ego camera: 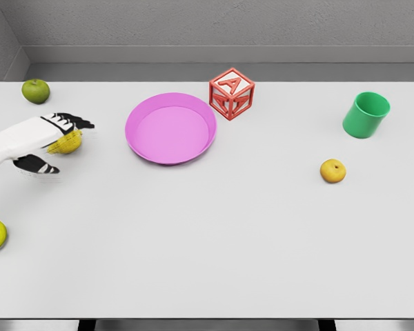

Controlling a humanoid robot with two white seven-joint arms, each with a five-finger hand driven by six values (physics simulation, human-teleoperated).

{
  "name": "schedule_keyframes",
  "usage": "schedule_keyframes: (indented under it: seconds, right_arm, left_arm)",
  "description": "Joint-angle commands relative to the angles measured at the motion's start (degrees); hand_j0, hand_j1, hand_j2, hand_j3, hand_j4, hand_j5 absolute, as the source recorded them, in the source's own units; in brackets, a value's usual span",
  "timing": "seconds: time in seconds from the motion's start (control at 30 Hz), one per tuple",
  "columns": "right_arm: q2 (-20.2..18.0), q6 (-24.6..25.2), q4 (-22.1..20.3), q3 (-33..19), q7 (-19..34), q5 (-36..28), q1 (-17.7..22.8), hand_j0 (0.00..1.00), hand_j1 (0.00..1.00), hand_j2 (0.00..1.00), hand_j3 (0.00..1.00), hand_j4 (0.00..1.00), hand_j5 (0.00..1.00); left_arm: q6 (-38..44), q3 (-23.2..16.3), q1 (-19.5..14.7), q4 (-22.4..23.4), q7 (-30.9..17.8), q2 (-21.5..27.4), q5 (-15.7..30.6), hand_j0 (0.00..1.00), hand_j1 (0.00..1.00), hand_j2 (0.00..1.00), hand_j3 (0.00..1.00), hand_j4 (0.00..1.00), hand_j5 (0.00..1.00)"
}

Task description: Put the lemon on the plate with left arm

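Head view, left robot hand (55, 141) grasping lemon (69, 143), plate (170, 128) near, green apple (36, 91) behind.

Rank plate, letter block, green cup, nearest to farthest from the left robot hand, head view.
From the left robot hand, shut on the lemon:
1. Pink plate, just to its right.
2. Red letter block, behind the plate's right rim.
3. Green cup, far right.
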Motion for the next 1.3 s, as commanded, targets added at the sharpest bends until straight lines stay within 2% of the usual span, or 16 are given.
schedule_keyframes:
  seconds: [0.0,0.13,0.2,0.27,0.47,0.53,1.03,1.1,1.27]
  right_arm:
    - [0.0,0.0,0.0,0.0,0.0,0.0,0.0,1.0,1.0,1.0,1.0,1.0,1.0]
    - [0.0,0.1,0.0,0.0,0.0,0.0,0.0,1.0,1.0,1.0,1.0,1.0,1.0]
    - [0.0,0.1,0.0,0.0,0.0,0.0,0.0,1.0,1.0,1.0,1.0,1.0,1.0]
    - [0.0,0.1,0.0,0.0,0.0,0.0,0.0,1.0,1.0,1.0,1.0,1.0,1.0]
    - [0.0,0.1,0.0,0.0,0.0,0.0,0.0,1.0,1.0,1.0,1.0,1.0,1.0]
    - [0.0,0.1,0.0,0.0,0.0,0.0,0.0,1.0,1.0,1.0,1.0,1.0,1.0]
    - [0.0,0.0,0.0,0.0,0.0,0.0,0.0,1.0,1.0,1.0,1.0,1.0,1.0]
    - [0.0,0.1,0.0,0.0,0.0,0.0,0.0,1.0,1.0,1.0,1.0,1.0,1.0]
    - [0.0,0.0,0.0,0.0,0.0,0.0,0.0,1.0,1.0,1.0,1.0,1.0,1.0]
  left_arm:
    - [0.1,-1.0,-0.1,2.3,0.0,0.4,0.1,1.0,1.0,1.0,1.0,1.0,1.0]
    - [3.6,-1.1,-0.4,2.7,0.1,-0.3,-0.1,1.0,1.0,1.0,1.0,1.0,1.0]
    - [6.2,-1.2,-0.8,3.5,0.1,-0.5,-1.9,1.0,1.0,1.0,1.0,1.0,1.0]
    - [8.3,-4.2,-2.6,3.6,0.3,-0.5,-2.0,1.0,1.0,1.0,1.0,1.0,1.0]
    - [9.7,-7.5,-5.9,3.9,0.3,-3.3,-2.1,1.0,1.0,1.0,1.0,1.0,1.0]
    - [11.5,-9.7,-7.3,5.2,0.3,-4.3,-2.5,1.0,1.0,1.0,1.0,1.0,1.0]
    - [11.6,-9.7,-8.5,10.6,0.5,-4.2,-2.7,1.0,1.0,1.0,1.0,1.0,1.0]
    - [11.5,-9.7,-8.9,11.3,0.5,-4.2,-3.5,0.98,0.98,0.98,0.98,0.98,0.98]
    - [11.2,-9.6,-9.0,11.3,0.5,-4.2,-5.1,0.84,0.84,0.84,0.84,0.84,0.84]
